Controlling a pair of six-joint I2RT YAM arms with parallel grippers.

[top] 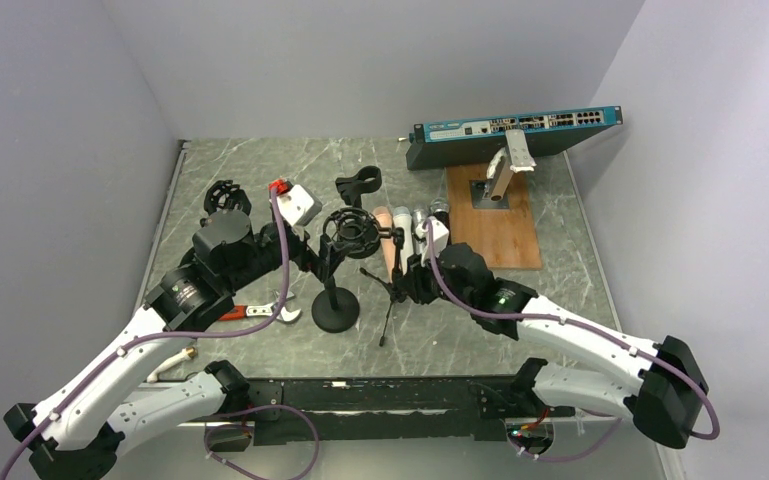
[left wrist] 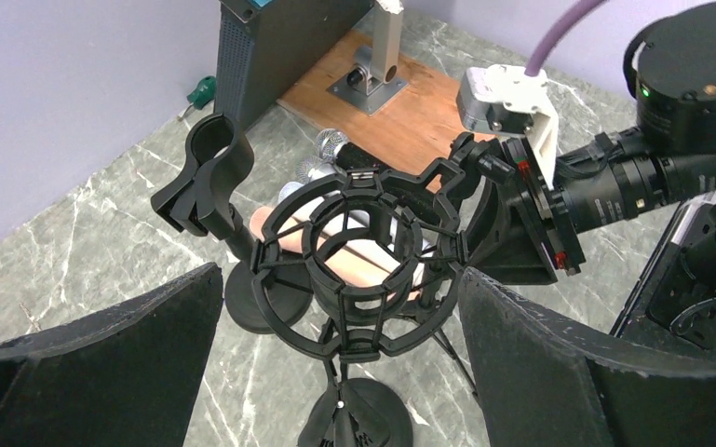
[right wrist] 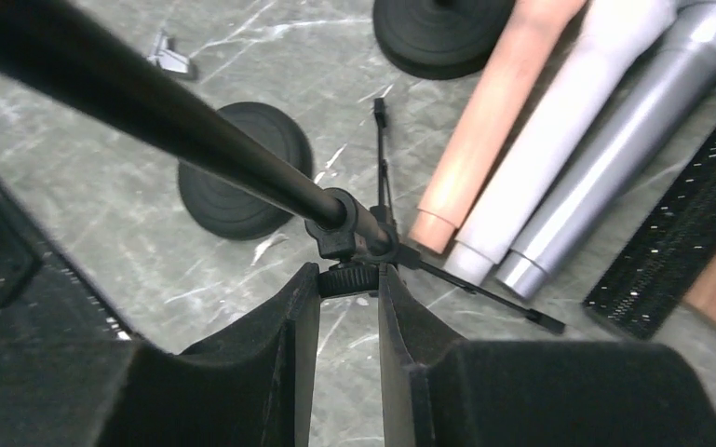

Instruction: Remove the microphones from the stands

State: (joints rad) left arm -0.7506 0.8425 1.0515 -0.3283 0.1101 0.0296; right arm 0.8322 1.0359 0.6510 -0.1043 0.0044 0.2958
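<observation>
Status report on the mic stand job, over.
Left gripper open, jaws flanking shock mount, clear of it. Right gripper shut on tripod stand at its hub. Microphone in mount: none. Round-base stand close alongside.

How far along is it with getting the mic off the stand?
Seemingly done: the shock mount looks empty, and several microphones lie on the table beside it. In hand: the right tool is clamped on the tripod stand at its hub, and the left tool is open either side of the mount. Left: hard to say, since no mic shows in the mount.
</observation>
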